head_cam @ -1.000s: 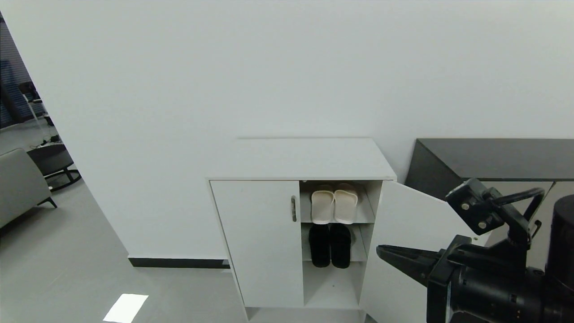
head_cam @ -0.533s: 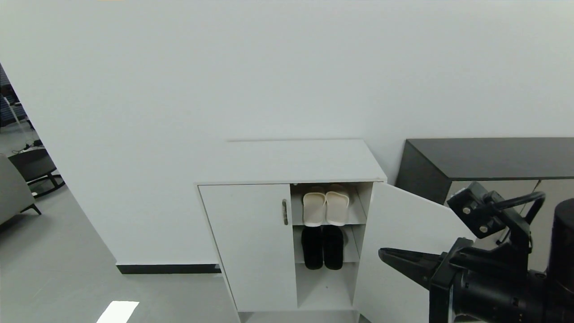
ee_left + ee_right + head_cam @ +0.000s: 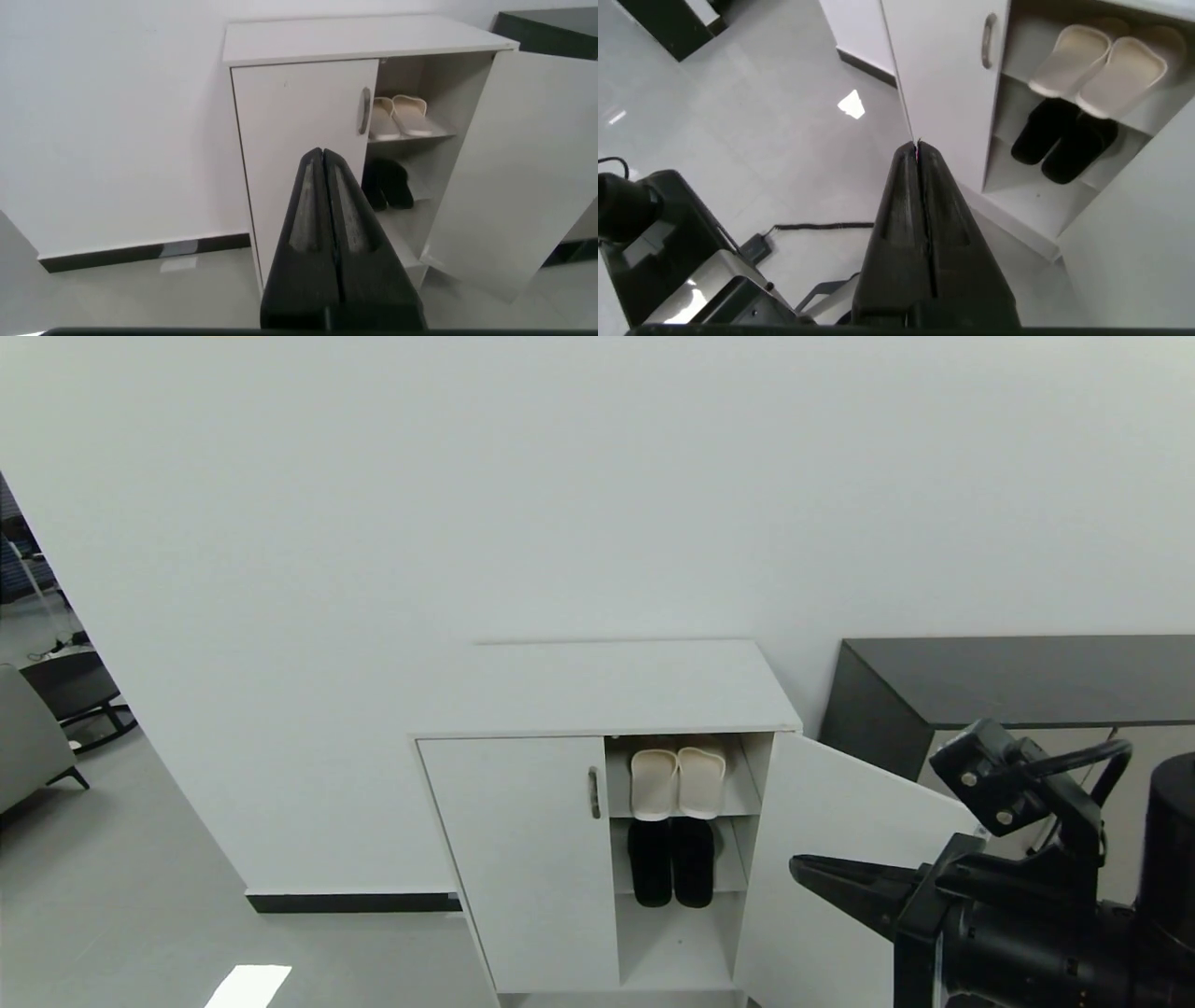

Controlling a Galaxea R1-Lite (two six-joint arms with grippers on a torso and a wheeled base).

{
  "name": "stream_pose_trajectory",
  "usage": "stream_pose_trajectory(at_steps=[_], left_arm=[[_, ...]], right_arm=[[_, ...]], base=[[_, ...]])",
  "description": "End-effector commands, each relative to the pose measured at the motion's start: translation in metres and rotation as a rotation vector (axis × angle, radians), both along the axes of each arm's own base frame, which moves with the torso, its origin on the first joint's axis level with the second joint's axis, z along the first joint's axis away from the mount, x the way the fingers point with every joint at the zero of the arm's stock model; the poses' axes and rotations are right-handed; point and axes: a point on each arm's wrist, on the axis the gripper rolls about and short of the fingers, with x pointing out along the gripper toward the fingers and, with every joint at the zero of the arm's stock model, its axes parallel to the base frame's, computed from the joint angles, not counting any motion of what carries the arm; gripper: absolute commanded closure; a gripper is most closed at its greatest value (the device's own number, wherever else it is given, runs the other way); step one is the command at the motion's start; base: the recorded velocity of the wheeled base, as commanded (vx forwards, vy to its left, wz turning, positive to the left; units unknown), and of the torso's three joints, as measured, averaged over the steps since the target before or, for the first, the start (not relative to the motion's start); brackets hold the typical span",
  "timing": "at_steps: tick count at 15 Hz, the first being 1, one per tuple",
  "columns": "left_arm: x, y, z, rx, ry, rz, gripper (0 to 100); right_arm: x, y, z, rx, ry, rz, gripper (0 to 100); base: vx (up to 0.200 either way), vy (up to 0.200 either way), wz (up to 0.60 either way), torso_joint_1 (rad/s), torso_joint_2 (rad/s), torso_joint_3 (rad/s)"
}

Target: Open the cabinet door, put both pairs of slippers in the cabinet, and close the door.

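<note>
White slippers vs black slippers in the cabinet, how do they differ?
Colour: the white slippers are cream, the black slippers dark. Level: the white slippers sit on the upper shelf, the black slippers on the shelf below. Shared: each pair lies side by side in the open side of the cabinet.

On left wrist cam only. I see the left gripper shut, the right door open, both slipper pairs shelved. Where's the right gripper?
Observer: In the head view the right gripper sits low in front of the open right door, pointing toward the cabinet.
Operator: Open or shut?
Observer: Shut. The right wrist view shows its fingers pressed together with nothing between them.
Operator: Any contact with the door?
Observer: None that I can see. In the right wrist view the bottom compartment shows between the gripper and that door.
</note>
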Motion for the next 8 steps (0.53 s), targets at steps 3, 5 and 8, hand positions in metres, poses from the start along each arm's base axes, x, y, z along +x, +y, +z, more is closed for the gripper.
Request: stream_pose_trajectory(at_steps=[3, 5, 8], left_arm=[[0.0000, 0.0000, -0.0001, 0.000, 0.000, -0.001, 100], [0.0000, 0.0000, -0.0001, 0.001, 0.000, -0.001, 100], [0.0000, 0.0000, -0.0001, 0.001, 0.000, -0.001, 100]], right_arm=[[0.0004, -0.0010, -0.0017, -0.006, 0.002, -0.005, 100], [0.0005, -0.0010, -0.0024, -0.009, 0.004, -0.005, 100], [0.0008, -0.0011, -0.0031, -0.011, 0.006, -0.006, 100]], base=[[0.000, 0.000, 0.00, 0.141, -0.31, -0.152], [0.000, 0.000, 0.00, 0.018, -0.03, -0.013], [0.000, 0.000, 0.00, 0.000, 0.00, 0.000]])
